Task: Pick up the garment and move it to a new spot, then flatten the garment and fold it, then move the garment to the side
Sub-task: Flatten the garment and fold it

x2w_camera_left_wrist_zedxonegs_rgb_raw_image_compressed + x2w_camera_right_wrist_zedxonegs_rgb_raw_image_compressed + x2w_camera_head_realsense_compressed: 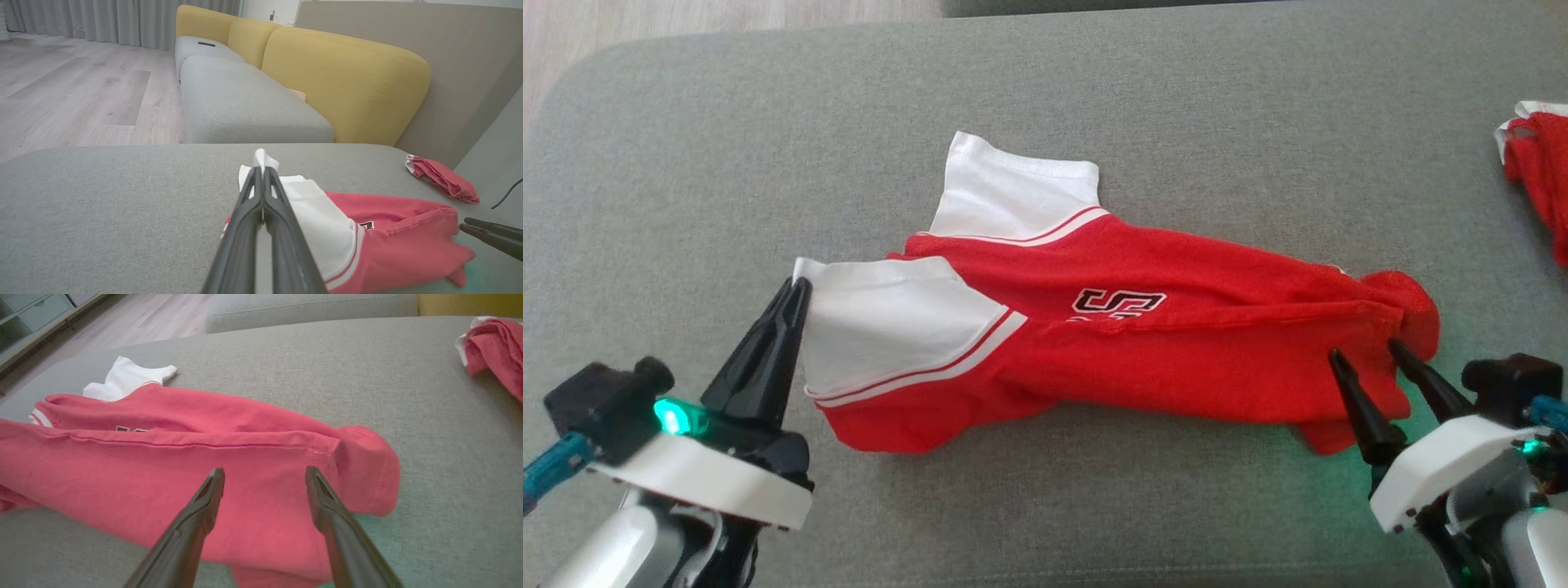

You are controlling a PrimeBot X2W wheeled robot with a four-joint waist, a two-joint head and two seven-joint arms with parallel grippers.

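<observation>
The shirt (1143, 343) lies folded lengthwise on the grey cushion (1176, 98), stretched between the two end effectors. The left end effector (796, 290) is closed on the shirt's white edge, with cloth poking out past its tips. The right end effector (1364, 349) is open, its fingers spread over the shirt's red end. Another red cloth (1539, 163) lies well beyond the right end effector.

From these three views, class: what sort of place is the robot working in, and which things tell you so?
Probably a home living room: a grey-and-yellow sofa, a pale wood-look floor and long grey curtains behind it.
</observation>
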